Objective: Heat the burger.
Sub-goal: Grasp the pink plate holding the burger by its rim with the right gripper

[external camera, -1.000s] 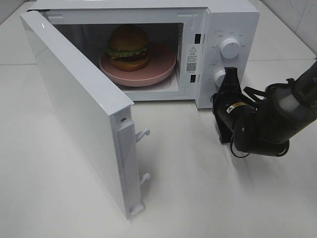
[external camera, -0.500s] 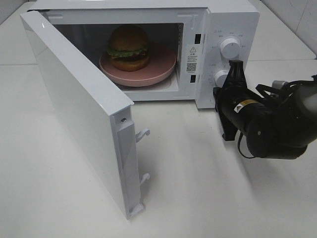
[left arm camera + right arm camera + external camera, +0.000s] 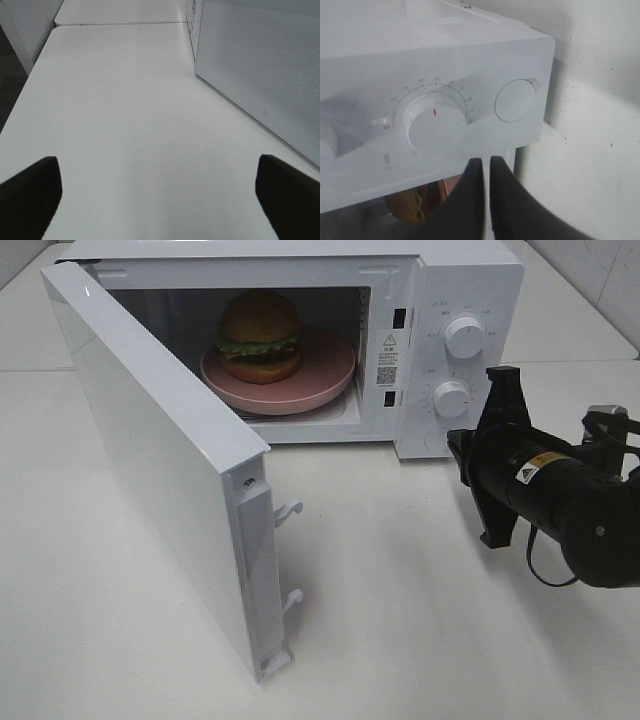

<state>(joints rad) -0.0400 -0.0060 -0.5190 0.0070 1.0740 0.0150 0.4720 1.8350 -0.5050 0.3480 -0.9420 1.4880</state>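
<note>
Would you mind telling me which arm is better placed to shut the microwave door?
Probably the left. The left end effector, open, is beside the outer side of the open door, ready to push it closed. The right end effector, shut, sits by a control knob, away from the door.

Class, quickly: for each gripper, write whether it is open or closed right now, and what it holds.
Left gripper: open, holding nothing.
Right gripper: closed, holding nothing.
</note>
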